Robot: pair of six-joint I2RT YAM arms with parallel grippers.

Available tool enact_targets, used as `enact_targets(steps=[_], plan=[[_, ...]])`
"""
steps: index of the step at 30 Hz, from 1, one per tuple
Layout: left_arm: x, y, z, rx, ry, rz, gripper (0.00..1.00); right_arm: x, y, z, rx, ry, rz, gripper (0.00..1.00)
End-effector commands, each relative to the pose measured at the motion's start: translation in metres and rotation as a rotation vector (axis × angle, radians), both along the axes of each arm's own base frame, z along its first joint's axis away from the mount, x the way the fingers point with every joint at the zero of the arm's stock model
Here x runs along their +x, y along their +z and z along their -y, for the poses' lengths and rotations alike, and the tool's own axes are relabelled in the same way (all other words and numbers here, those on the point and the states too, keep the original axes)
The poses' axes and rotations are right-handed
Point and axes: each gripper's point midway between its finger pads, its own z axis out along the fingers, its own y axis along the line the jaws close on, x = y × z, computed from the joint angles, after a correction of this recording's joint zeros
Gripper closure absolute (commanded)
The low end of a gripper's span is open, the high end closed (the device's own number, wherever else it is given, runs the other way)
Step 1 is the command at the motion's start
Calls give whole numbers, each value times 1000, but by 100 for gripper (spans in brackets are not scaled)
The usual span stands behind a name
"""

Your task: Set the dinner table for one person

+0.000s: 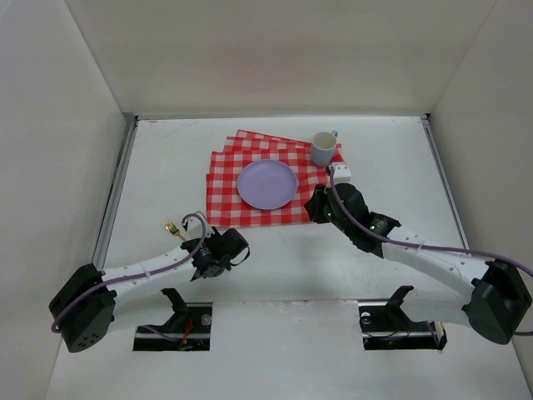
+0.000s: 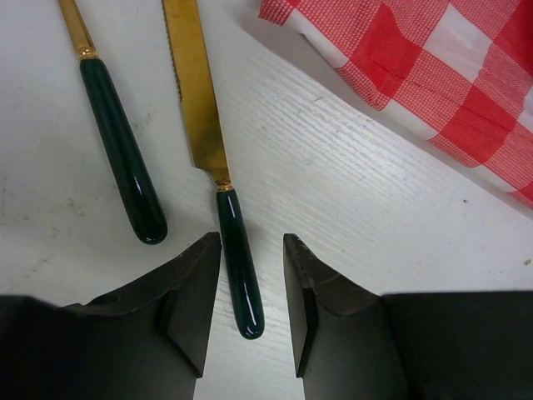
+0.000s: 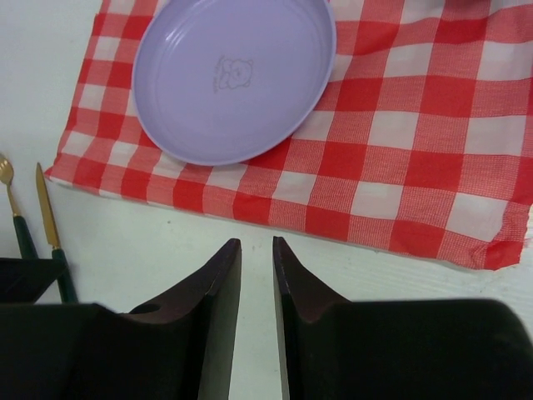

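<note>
I see the dinner table (image 1: 391,167), big, white and flat. A red-and-white checked cloth (image 1: 229,196) lies on it, toward 12 o'clock from the middle. A purple plate (image 1: 266,184) sits in the middle of the cloth. A mug (image 1: 324,148) stands on the cloth at 2 o'clock from the plate.

My left gripper (image 2: 250,246) is low over the bare table, at 8 o'clock from the plate. Its fingers are apart, one on each side of the green handle of a gold knife (image 2: 211,162). I see a little gap on both sides of the handle. A fork (image 2: 117,150) with the same green handle lies just beside the knife, at its 9 o'clock, not touching it.

My right gripper (image 3: 256,246) is by the cloth's near edge, at 4 o'clock from the plate. Its fingers are close together with a thin gap and hold nothing.
</note>
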Motion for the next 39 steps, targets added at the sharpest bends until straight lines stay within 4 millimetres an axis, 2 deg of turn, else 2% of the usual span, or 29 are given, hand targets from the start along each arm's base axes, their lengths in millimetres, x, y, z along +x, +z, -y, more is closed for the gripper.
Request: enact_targets(steps=[1,8,11,13,15,19,24,28,30,33,36,39], plan=[[-1,6,1,-3,30,-15,66,6,25,3,64,-15,68,72],[-3,-8,-1,13,40,-58,69,7,32,14,90,-33,85,69],[-4,-15,-4,12,51,-65,71,5,36,17,103,-43,98,55],[-4,-18,-5,3,52,-67,78,7,40,22,112,-59,108,46],[-5,-20,-6,-5,53,-72,86,8,41,26,126,-75,115,43],[-9,-22,-12,-3,52,-82,93,11,44,38,148,-111,121,37],[-11,-13,-19,-27,49,-44,97,13,50,55,179,-159,142,29],[-4,23,-13,-19,3,38,99,16,52,66,194,-189,151,27],[3,53,-4,-11,-41,111,99,17,51,68,199,-195,147,27],[16,95,22,8,-129,211,99,18,52,72,211,-212,152,27],[35,122,65,-1,-230,267,99,20,54,80,228,-245,164,27],[55,145,138,-72,-414,313,99,22,57,98,247,-308,181,27]])
